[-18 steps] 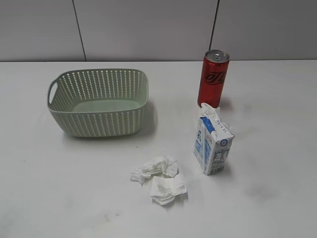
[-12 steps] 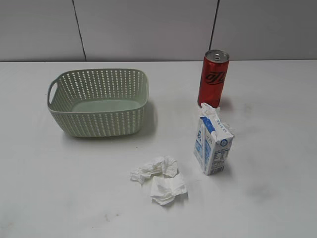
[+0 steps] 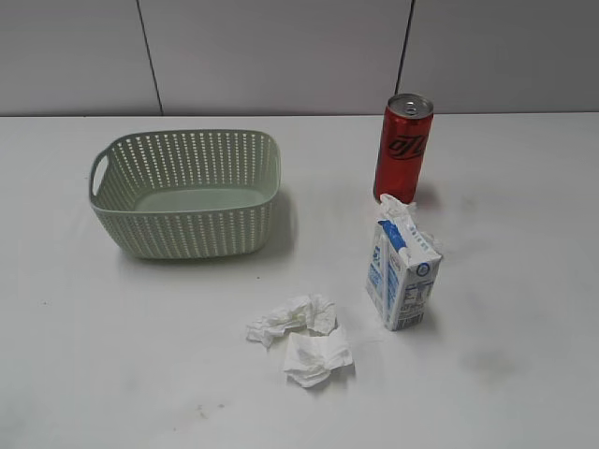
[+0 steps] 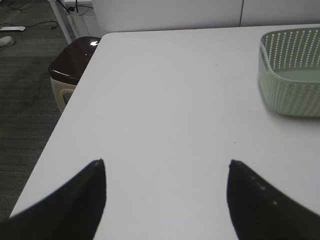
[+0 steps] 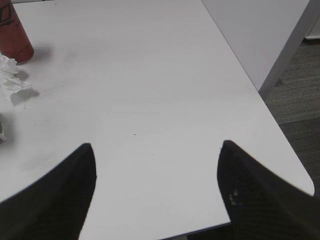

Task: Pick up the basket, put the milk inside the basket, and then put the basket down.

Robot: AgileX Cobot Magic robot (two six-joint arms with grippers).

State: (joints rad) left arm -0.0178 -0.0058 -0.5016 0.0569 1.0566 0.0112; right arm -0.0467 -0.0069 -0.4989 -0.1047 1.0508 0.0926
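Observation:
The pale green slotted basket (image 3: 187, 192) stands empty on the white table at the left of the exterior view; its side also shows at the right edge of the left wrist view (image 4: 292, 75). The white and blue milk carton (image 3: 401, 271) stands upright right of centre. Neither gripper shows in the exterior view. My left gripper (image 4: 166, 162) is open and empty over bare table, left of the basket. My right gripper (image 5: 156, 144) is open and empty near the table's right front corner, well to the right of the carton.
A red soda can (image 3: 403, 148) stands behind the carton and shows in the right wrist view (image 5: 12, 30). Crumpled white tissues (image 3: 304, 337) lie in front of the basket. Another tissue (image 5: 12, 80) lies by the can. A dark bin (image 4: 72, 62) stands beyond the table's left edge.

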